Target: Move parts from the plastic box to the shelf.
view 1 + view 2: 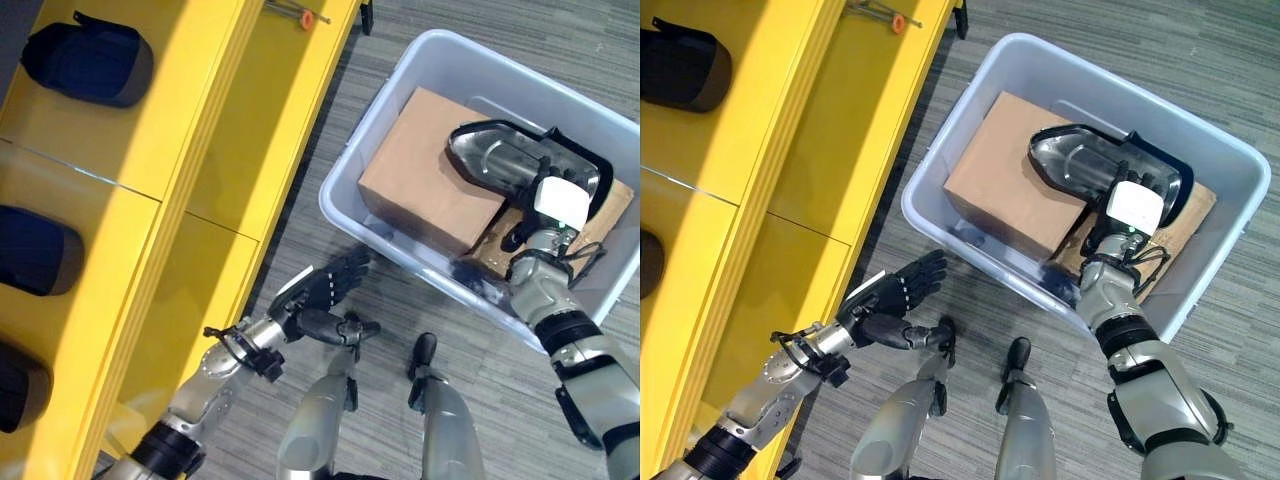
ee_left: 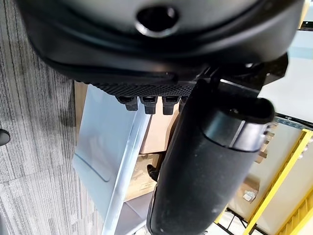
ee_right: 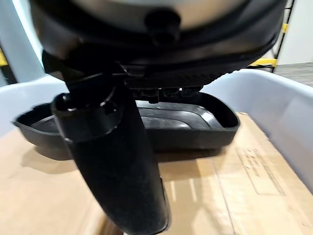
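Far left there's the yellow shelf (image 1: 150, 170), w/ three dark rounded parts (image 1: 88, 62) already sitting in its compartments, two of them in the same bay. Up near the shelf's far end there's a small thin tool w/ an orange tip (image 1: 300, 14), too small to say what it is exactly.

Next over, the left hand (image 1: 320, 295) hangs above the grey floor (image 1: 330, 120), between the shelf edge and the box. Fingers are straight and spread, thumb sticking out, nothing in it.

Then the pale plastic box (image 1: 930, 170) on the floor, just right of the shelf. Inside it a brown cardboard carton (image 1: 1000, 175) fills the left half, w/ flat cardboard (image 1: 1185, 215) lower down on the right side.

The part that matters, a black tray-like shell (image 1: 1080, 160) w/ a shiny silver inside, lies on top of the carton, hollow side up. The right hand (image 1: 1130, 205) reaches into the box from the near-right and is on the shell's near end. In the right wrist view the fingertips look tucked over the shell's rim (image 3: 161, 93) w/ the thumb (image 3: 110, 161) below it, but the hand's open, so prob not gripping it, tho that view's too cramped to be sure.
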Controlling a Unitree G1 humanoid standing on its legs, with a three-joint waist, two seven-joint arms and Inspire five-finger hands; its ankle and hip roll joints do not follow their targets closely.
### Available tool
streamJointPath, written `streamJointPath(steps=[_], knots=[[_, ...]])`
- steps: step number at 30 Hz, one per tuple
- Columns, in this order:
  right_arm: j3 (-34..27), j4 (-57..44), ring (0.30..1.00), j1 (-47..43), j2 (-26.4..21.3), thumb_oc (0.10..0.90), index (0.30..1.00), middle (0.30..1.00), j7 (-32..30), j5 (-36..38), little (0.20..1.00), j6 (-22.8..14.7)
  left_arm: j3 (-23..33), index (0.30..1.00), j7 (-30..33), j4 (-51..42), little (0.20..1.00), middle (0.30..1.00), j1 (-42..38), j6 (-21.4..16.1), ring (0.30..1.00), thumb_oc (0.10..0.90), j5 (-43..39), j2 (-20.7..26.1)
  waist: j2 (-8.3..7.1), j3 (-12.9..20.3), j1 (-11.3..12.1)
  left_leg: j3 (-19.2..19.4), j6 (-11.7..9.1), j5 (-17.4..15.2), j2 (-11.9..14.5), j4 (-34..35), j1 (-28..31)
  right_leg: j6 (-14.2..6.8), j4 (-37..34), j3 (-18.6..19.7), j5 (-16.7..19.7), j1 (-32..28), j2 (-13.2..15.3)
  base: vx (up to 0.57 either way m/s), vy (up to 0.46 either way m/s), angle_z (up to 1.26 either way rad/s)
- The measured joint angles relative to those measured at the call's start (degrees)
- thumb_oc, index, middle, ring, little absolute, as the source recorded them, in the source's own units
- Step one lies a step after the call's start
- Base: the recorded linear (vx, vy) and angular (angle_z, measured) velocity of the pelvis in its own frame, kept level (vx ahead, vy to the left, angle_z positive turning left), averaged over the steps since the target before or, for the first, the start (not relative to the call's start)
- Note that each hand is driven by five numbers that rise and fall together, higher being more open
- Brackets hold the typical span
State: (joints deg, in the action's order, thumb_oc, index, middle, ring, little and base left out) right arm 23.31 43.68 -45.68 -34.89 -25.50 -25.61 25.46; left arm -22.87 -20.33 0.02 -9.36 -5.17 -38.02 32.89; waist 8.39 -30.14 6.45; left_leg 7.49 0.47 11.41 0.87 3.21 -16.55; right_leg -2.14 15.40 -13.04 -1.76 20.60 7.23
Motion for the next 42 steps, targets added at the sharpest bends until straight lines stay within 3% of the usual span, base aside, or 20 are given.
streamJointPath(steps=[5, 10, 21, 28, 34, 42], knots=[[0.88, 0.29, 1.000, -1.30, 0.46, 0.900, 1.000, 1.000, 6.22, 2.20, 1.000, 3.13, 0.01, 1.000, -0.05, -0.08, 1.000, 1.000, -0.41, 0.03, 1.000, 0.900, 0.01, -0.03, 0.00, 0.00, -0.06, 0.02, 0.07, 0.06, 0.07, 0.00, -0.28, 0.03, 0.26, 0.01, -0.03, 0.43, -0.04, 0.00, 0.000, 0.00], [-1.07, 1.57, 1.000, -4.62, 1.56, 0.900, 1.000, 1.000, 7.85, 19.90, 1.000, 3.27, 0.11, 1.000, -0.38, -0.09, 1.000, 1.000, -0.11, 0.62, 1.000, 0.900, 0.09, -0.11, 0.00, 0.00, -0.11, 0.00, 0.14, 0.21, 0.05, -0.01, -0.40, 0.04, 0.82, 0.01, -0.10, 0.75, 0.01, 0.00, 0.000, 0.00], [-4.59, 2.17, 1.000, -7.10, -1.68, 0.900, 1.000, 1.000, 13.10, 41.86, 1.000, -2.04, 0.90, 1.000, -0.52, -0.85, 1.000, 1.000, -0.26, 2.79, 1.000, 0.900, 0.21, -0.63, -0.01, 0.00, -0.55, -0.18, 0.01, 1.01, 0.22, -0.19, -0.22, 0.53, 1.61, 0.03, 0.23, 0.75, -0.26, 0.00, 0.000, 0.00], [-5.05, 0.43, 1.000, -6.44, -1.13, 0.900, 1.000, 1.000, 15.05, 50.56, 1.000, -5.50, 1.11, 1.000, -1.72, -0.85, 1.000, 1.000, 1.19, 2.78, 1.000, 0.900, 0.21, -0.63, -0.01, 0.00, -1.75, 0.03, -0.56, 1.09, 1.00, -0.21, -0.21, 1.10, 1.63, 0.09, 0.68, 0.93, -0.69, 0.01, 0.011, -0.03], [-7.31, -13.91, 1.000, 0.17, 2.20, 0.900, 1.000, 1.000, 14.69, 54.81, 1.000, -5.52, 1.09, 1.000, -1.57, -1.11, 1.000, 1.000, 2.21, 2.70, 1.000, 0.900, 0.21, -0.68, -0.01, 0.00, -2.75, 0.43, -0.69, 0.93, 1.09, -0.32, -0.27, 1.30, 2.18, 1.03, 0.50, 1.42, -1.20, 0.03, 0.009, -0.04], [-7.95, -18.74, 1.000, 1.59, 2.83, 0.900, 1.000, 1.000, 13.39, 57.94, 1.000, -4.98, 1.08, 1.000, -1.42, -1.21, 1.000, 1.000, 2.08, 2.66, 1.000, 0.900, 0.21, -0.68, -0.01, 0.00, -3.23, 0.86, -0.76, 0.86, 1.17, -0.34, -0.33, 1.39, 2.63, 1.46, 0.41, 1.89, -1.31, 0.01, -0.003, -0.03]])
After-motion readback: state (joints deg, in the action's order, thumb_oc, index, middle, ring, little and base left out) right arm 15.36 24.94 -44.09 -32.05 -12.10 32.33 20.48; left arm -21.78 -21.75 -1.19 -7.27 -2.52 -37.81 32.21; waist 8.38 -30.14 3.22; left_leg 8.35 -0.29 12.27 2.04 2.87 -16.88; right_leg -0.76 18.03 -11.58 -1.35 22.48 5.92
